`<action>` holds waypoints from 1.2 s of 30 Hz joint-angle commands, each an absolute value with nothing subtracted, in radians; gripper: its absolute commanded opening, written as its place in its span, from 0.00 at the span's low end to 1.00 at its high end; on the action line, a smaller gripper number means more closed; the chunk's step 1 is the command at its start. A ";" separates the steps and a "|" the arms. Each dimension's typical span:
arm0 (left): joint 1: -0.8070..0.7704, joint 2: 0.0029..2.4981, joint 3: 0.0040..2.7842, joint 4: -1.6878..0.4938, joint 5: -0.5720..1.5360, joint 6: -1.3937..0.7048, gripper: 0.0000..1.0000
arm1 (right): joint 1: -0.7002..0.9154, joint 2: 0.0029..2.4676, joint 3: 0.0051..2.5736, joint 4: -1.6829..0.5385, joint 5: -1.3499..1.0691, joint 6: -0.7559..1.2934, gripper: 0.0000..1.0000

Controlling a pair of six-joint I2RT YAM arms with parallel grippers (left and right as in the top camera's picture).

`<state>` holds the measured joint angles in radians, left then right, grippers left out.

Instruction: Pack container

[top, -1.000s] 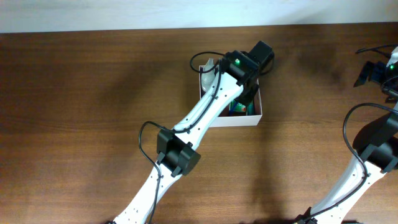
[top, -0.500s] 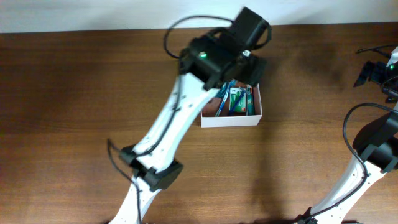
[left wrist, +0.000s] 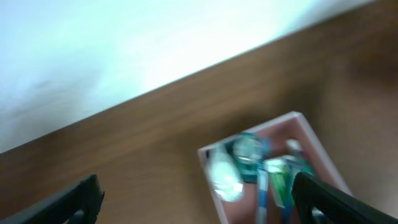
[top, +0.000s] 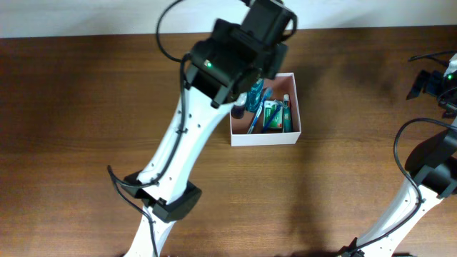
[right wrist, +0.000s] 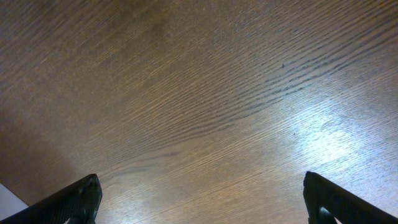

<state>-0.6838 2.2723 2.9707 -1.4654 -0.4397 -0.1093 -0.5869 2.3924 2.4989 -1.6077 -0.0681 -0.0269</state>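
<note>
Wide open and empty, the left pincer [left wrist: 196,186] hangs above the container [top: 264,138], likely to clear the toiletries [top: 273,116] packed beneath it; the right pincer [right wrist: 200,185], equally open and empty, idles over the worktop [right wrist: 199,93].

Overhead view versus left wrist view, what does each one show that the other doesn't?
Only overhead: the whole left arm, its end above the left part of the container, and the right arm at the right edge. Only left wrist: the left hand, open with nothing between its fingers. Both: the container with toiletries inside, on the wooden table.
</note>
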 commanded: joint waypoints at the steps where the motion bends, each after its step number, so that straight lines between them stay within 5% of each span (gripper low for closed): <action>1: -0.607 2.261 2.975 -1.460 -0.540 -0.088 0.99 | -0.590 2.365 2.492 -1.607 -0.064 -0.026 0.99; 11: -0.456 2.175 2.975 -1.453 -0.534 -0.149 0.99 | -0.590 2.365 2.492 -1.607 -0.064 -0.026 0.99; 20: -0.339 2.083 2.975 -1.458 -0.441 -0.441 0.99 | -0.590 2.365 2.492 -1.607 -0.064 -0.026 0.99; 36: -0.332 2.049 2.975 -1.618 -0.223 -0.456 0.99 | -0.590 2.365 2.492 -1.607 -0.064 -0.026 0.99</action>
<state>-0.3317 2.0682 2.9707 -1.6104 -0.2619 -0.4400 -0.5869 2.3924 2.4989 -1.6077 -0.0685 -0.0265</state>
